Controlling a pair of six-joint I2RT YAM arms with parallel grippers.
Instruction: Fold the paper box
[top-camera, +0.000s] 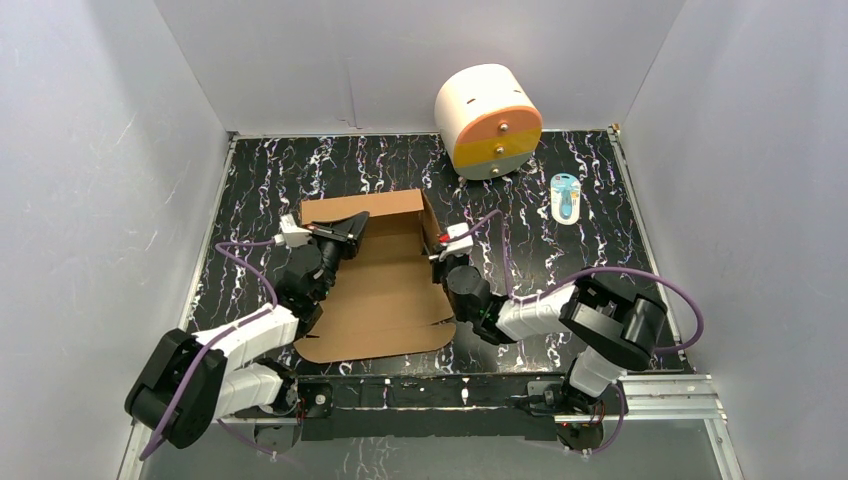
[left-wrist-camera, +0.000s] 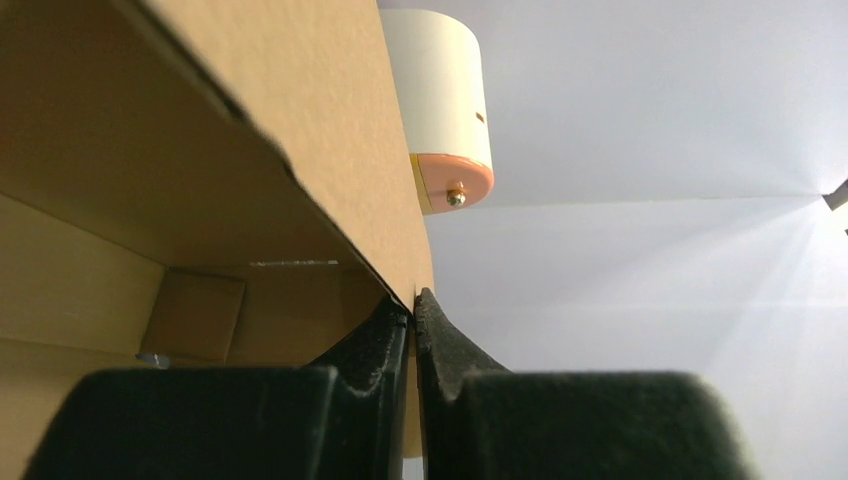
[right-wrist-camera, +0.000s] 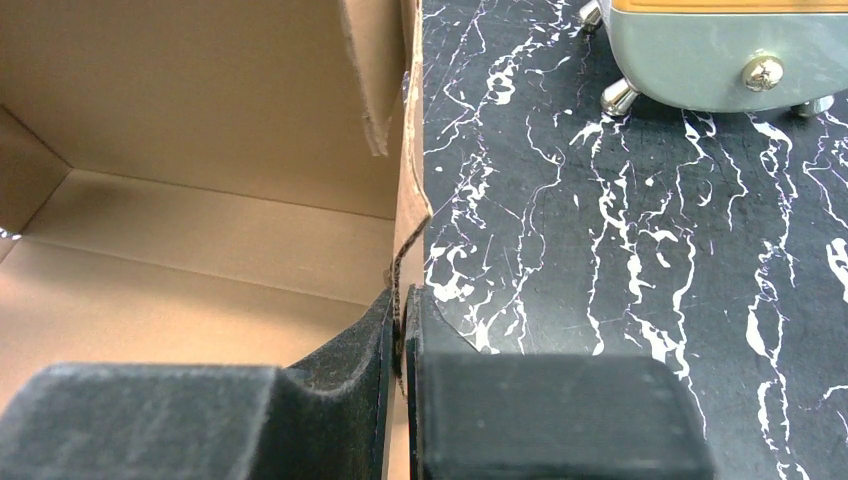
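From above, the paper box (top-camera: 385, 300) lies in the middle of the black marbled tabletop (top-camera: 560, 270) between the two arms, its far wall and right side wall standing up while the near panel, with its rounded flap edge, lies flat toward the arm bases. The left gripper (top-camera: 350, 232) is at the box's far side and the right gripper (top-camera: 437, 255) at the right wall's near end. A white cylinder (top-camera: 487, 120) with an orange and yellow face stands at the far edge, well apart from the box, and a small blue item (top-camera: 566, 197) (too small to identify) lies to its right. In the left wrist view, the left gripper (left-wrist-camera: 412, 305) is pinched narrow on the edge of a raised panel of the paper box (left-wrist-camera: 300, 110), probably the far panel. In the right wrist view, the right gripper (right-wrist-camera: 400, 300) is clamped on the thin, slightly buckled right wall of the paper box (right-wrist-camera: 200, 130), with the tabletop (right-wrist-camera: 600, 250) just beside it.
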